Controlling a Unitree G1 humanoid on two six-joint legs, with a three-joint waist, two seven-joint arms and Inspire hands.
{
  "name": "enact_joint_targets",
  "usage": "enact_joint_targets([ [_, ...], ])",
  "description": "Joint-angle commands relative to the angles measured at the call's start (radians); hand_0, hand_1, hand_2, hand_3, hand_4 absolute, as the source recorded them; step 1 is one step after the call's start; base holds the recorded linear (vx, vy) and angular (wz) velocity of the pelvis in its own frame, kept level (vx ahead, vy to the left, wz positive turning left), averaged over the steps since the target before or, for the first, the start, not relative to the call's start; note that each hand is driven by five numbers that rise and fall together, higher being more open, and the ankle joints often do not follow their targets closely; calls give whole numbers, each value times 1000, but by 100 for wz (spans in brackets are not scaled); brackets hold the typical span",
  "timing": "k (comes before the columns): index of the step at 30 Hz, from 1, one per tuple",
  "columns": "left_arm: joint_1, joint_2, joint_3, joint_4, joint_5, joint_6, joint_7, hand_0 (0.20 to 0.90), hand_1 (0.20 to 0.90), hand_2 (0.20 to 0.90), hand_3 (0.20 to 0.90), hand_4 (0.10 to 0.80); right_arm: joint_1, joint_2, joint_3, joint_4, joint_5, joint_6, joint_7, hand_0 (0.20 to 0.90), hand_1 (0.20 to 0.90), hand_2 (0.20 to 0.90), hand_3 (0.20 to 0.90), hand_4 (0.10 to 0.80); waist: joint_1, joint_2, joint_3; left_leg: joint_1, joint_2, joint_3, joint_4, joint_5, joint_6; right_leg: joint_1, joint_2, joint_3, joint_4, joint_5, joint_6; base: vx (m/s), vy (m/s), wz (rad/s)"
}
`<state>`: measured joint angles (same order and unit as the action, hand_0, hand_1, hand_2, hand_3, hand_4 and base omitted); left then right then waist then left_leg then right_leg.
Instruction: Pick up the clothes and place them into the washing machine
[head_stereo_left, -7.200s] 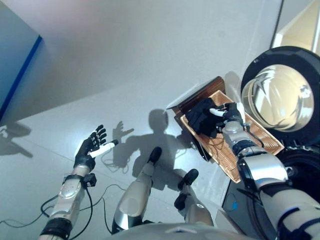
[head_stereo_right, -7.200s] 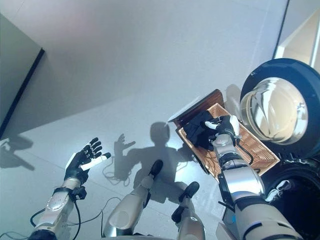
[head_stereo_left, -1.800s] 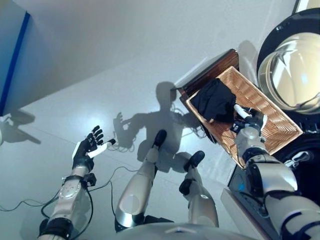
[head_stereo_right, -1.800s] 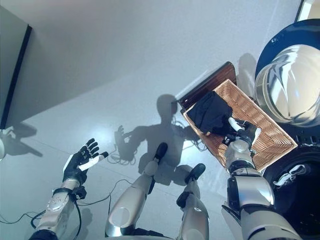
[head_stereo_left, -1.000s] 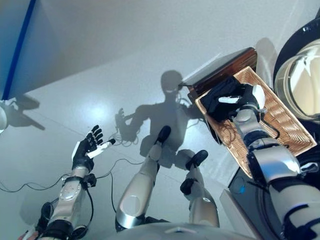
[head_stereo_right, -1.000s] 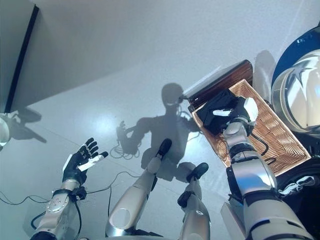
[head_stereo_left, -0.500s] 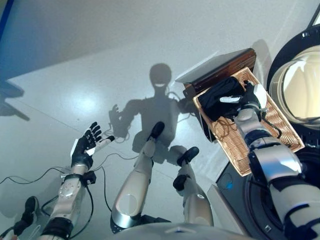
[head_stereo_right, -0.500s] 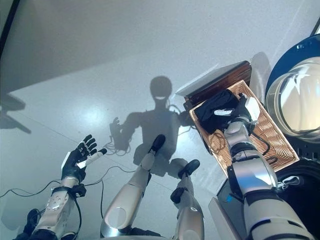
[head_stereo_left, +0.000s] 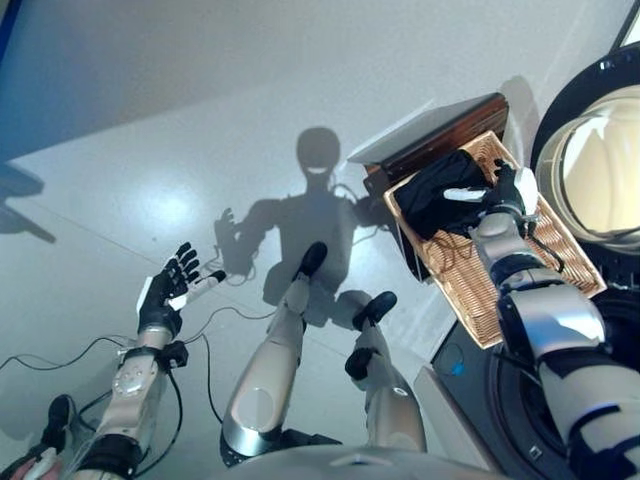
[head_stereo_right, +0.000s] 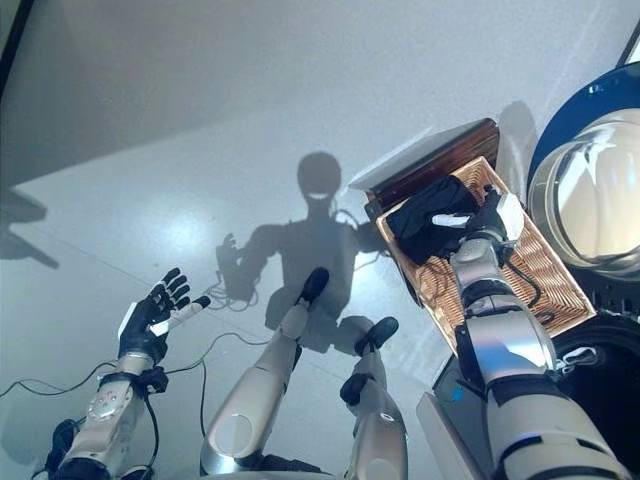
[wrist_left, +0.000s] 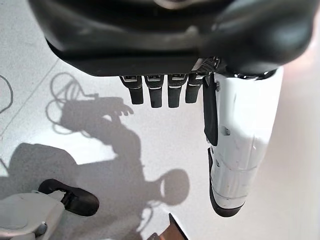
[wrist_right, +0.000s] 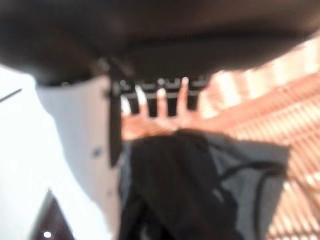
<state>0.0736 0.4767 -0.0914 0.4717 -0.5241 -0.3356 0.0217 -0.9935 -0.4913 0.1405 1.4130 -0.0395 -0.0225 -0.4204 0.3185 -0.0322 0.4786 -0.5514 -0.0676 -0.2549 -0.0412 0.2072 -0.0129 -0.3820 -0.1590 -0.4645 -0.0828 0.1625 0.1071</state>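
Observation:
A black cloth (head_stereo_left: 432, 192) lies bunched in the far end of the shallow wicker basket (head_stereo_left: 545, 255), which rests on a low dark brown box (head_stereo_left: 440, 135). My right hand (head_stereo_left: 503, 190) is in the basket against the cloth's side, its white thumb (head_stereo_left: 462, 194) lying over the cloth. In the right wrist view its fingers (wrist_right: 160, 100) reach out straight above the cloth (wrist_right: 190, 185). My left hand (head_stereo_left: 163, 300) is open and empty over the floor, its fingers spread (wrist_left: 150, 95). The washing machine's round glass door (head_stereo_left: 600, 170) stands just beyond the basket.
The washing machine's dark front (head_stereo_left: 560, 410) is at the lower right, beside the basket. Grey floor (head_stereo_left: 200, 150) stretches ahead and to the left. A dark shoe (head_stereo_left: 55, 420) shows at the lower left by my left arm.
The camera has shifted. Since 1.8 s ago my right hand has moved down and opened at the black cloth. It has moved a little in the last half second. My left hand stays open.

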Motion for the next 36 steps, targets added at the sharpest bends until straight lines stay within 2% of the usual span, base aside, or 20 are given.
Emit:
enact_joint_targets([
  [1, 85, 47, 37, -67, -14, -67, 4, 900, 900, 900, 900, 800, -45, -133, 18, 22, 25, -20, -64, 900, 900, 900, 900, 800, 13, 48, -8, 12, -49, 45, -46, -37, -24, 0, -33, 11, -4, 21, 62, 0, 0, 0],
  [5, 86, 50, 39, -66, -17, -65, -3, 900, 900, 900, 900, 800, -39, -151, 11, 19, 45, -27, -55, 900, 900, 900, 900, 800, 10, 62, -12, -1, -53, 51, -46, -36, -24, -15, -35, 14, -4, 23, 61, -10, 1, 0],
  [15, 92, 49, 45, -79, -39, -68, -19, 900, 900, 900, 900, 800, -53, -160, 6, 16, 104, -53, -18, 900, 900, 900, 900, 800, 13, 69, 1, -23, -50, 53, -46, -33, -25, -45, -33, 23, -4, 26, 60, -5, 0, -2],
  [36, 75, 40, 63, -37, -39, -50, -52, 900, 900, 900, 900, 800, 44, -38, 12, -43, 190, -103, 110, 900, 900, 900, 900, 800, 22, 44, -24, 9, -51, 42, -46, -41, -19, -4, -39, 12, -4, 20, 59, 9, 0, 3],
])
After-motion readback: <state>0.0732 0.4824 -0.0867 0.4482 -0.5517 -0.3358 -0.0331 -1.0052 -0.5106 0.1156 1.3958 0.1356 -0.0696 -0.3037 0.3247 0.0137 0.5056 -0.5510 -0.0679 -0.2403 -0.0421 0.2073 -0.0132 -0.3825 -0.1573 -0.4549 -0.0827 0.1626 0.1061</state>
